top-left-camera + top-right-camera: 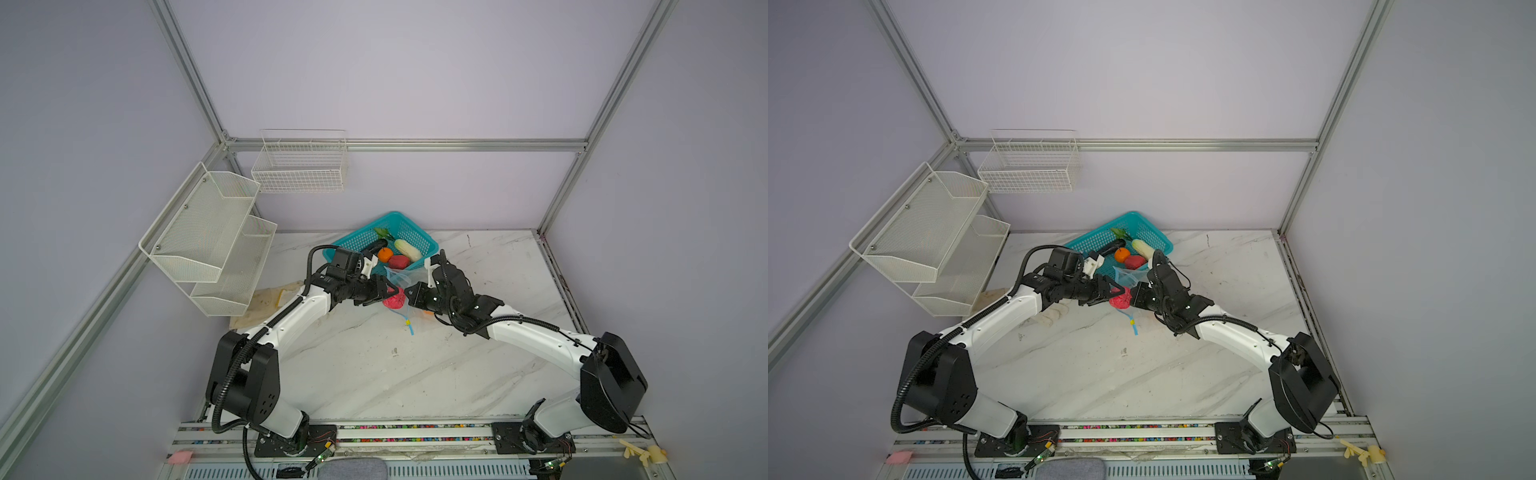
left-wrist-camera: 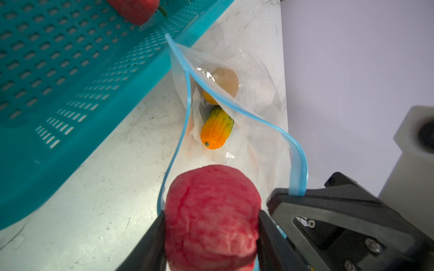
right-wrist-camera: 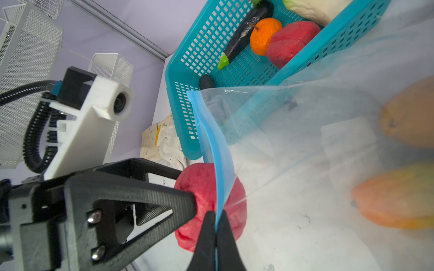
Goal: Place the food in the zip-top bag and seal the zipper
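Because the right gripper (image 3: 215,225) is clenched on the zipper (image 3: 218,164) strip to hold open the mouth of the zip-top bag (image 2: 258,98), which lies just beside the teal basket (image 2: 70,93), the left gripper (image 2: 211,234), grasping a pink-red piece (image 2: 211,199), can bring it into that mouth.

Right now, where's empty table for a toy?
Biggest bare patch: the table between the left arm and right arm, toward the front rail. Another sits right of the basket, behind the right arm. Crowded: by the bag, where the left gripper holds the red fruit and the right gripper pinches the zipper.
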`<state>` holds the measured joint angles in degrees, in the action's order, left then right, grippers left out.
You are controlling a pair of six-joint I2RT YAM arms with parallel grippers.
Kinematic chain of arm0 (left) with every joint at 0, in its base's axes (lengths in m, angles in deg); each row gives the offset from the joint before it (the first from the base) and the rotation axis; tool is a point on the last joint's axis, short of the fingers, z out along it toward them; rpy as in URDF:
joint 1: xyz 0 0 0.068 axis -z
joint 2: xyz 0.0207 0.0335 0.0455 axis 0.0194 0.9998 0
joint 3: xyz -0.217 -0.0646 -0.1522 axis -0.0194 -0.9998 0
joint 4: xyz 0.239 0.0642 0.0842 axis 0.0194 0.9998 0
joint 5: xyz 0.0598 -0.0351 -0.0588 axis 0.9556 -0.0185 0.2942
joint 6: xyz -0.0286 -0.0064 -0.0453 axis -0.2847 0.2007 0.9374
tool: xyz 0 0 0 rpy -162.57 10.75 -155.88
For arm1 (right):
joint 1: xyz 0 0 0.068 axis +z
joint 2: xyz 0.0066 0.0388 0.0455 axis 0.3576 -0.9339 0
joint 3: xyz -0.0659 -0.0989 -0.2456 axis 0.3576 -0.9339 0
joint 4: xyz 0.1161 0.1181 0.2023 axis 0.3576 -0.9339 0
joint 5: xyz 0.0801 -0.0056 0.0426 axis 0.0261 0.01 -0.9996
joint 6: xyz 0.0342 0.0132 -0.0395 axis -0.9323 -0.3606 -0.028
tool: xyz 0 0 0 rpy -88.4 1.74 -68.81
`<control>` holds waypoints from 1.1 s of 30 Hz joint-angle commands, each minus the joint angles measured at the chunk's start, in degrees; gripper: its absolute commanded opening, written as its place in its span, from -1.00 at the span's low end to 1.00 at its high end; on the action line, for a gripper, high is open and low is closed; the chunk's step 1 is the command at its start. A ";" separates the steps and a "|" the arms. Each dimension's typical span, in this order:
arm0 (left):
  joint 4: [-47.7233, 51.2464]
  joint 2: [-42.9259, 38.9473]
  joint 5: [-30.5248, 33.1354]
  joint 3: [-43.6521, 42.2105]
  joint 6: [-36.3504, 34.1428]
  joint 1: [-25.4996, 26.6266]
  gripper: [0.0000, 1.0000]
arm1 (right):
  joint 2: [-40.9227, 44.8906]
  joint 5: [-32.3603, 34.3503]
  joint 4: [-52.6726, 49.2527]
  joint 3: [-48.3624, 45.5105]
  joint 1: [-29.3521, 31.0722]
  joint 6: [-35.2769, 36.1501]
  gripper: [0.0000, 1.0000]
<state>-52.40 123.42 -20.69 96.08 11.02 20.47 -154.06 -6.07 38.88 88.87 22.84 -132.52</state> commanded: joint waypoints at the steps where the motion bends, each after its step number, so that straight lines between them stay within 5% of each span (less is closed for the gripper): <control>1: 0.57 -0.04 1.18 0.71 -1.70 0.53 0.04 | 1.87 0.37 1.38 -0.73 0.31 -0.36 -1.00; 23: 1.47 1.95 2.21 5.25 0.34 2.29 0.08 | 0.03 -0.58 1.72 0.66 0.33 -0.31 -1.00; 33: 1.18 2.15 2.15 5.85 0.45 2.71 0.27 | -0.40 -0.55 1.29 1.33 0.33 -0.04 -1.00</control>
<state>-50.28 125.65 -18.42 96.36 11.57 23.08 -154.02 -6.66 39.03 88.78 22.84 -132.55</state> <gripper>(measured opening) 0.631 0.045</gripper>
